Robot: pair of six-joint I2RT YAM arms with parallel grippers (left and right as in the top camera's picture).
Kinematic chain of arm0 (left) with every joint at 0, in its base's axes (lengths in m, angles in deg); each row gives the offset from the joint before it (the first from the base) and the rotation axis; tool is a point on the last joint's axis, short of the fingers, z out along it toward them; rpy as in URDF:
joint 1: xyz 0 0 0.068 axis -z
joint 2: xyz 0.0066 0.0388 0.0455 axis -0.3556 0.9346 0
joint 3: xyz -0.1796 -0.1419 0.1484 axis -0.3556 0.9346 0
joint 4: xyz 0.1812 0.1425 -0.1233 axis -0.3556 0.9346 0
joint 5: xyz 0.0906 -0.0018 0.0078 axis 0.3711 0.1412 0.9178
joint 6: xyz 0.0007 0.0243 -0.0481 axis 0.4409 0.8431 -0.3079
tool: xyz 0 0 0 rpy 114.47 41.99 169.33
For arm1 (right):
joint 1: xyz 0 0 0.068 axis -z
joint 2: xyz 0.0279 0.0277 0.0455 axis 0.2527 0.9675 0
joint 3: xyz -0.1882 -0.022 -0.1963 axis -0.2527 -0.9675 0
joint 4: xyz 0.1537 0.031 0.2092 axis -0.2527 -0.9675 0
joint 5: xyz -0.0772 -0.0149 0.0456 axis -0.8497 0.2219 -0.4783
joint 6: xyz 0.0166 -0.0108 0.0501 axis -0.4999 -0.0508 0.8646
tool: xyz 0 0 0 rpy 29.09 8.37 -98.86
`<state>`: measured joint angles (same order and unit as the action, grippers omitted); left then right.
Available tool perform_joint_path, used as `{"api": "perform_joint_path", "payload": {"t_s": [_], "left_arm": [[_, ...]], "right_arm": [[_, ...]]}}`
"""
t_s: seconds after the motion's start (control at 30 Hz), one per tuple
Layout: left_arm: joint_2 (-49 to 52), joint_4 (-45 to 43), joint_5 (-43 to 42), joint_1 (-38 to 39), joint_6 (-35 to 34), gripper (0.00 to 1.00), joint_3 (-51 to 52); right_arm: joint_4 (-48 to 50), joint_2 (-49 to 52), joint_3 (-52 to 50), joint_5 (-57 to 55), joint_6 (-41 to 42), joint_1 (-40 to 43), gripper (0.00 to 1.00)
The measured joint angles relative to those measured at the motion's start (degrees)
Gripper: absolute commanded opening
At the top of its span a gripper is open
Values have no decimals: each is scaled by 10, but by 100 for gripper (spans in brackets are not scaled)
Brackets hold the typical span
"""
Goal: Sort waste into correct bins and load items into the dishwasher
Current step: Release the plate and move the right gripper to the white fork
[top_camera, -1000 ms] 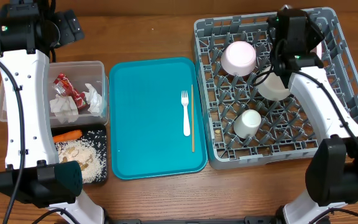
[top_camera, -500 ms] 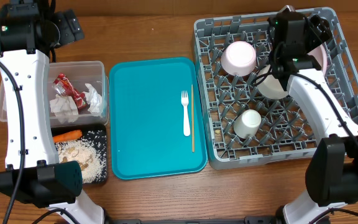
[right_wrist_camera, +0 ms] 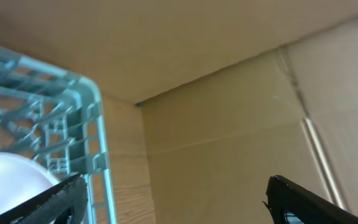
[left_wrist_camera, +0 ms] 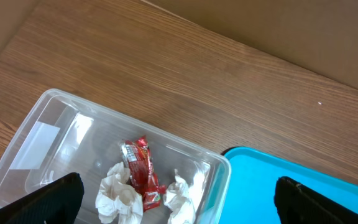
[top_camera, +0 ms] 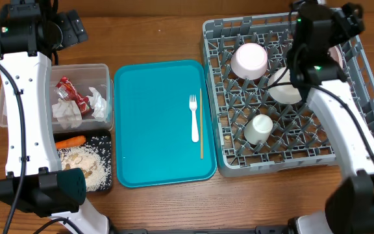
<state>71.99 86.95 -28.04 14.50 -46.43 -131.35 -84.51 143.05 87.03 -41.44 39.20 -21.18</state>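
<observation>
My left gripper (left_wrist_camera: pixel 179 204) gaped wide, empty, near clear tub (left_wrist_camera: pixel 61 134). My right gripper (right_wrist_camera: pixel 178 200) gaped wide, empty, at dish rack (right_wrist_camera: pixel 96 121) corner.

A wooden table (top_camera: pixel 161 32) carries a clear tub (top_camera: pixel 102 67), black tray (top_camera: pixel 112 162), teal tray (top_camera: pixel 154 123) and grey dish rack (top_camera: pixel 278 163).

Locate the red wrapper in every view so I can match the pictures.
Overhead: the wrapper lies at far left, inside the clear tub, among napkins.
Left wrist: the wrapper is low centre, in the same tub.
Right wrist: not in it.
Shared landmark: the tub, with the teal tray beside it, in the overhead and left wrist views.
</observation>
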Motion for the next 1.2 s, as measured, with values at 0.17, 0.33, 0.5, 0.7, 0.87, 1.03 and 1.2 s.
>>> {"api": "perform_joint_path", "payload": {"t_s": [0.17, 0.33, 0.5, 0.7, 0.87, 1.03, 1.2], "left_arm": [[0, 0, 0, 0, 0, 100, 0], [0, 0, 0, 0, 0, 100, 0], [0, 0, 0, 0, 0, 100, 0], [0, 0, 0, 0, 0, 100, 0], [0, 0, 0, 0, 0, 100, 0], [0, 0, 0, 0, 0, 100, 0], [0, 0, 0, 0, 0, 100, 0]], "right_arm": [[-27, -54, 0, -4, 97, -20, 100], [-169, -84, 1, -5, 263, -81, 100], [-302, -85, -1, 81, 394, -173, 100], [-345, -85, -1, 306, 469, -270, 100], [-378, -84, -1, 456, 598, -318, 100], [-390, -65, -1, 544, 669, -341, 100], [-389, -26, -1, 639, 693, -370, 100]]}}
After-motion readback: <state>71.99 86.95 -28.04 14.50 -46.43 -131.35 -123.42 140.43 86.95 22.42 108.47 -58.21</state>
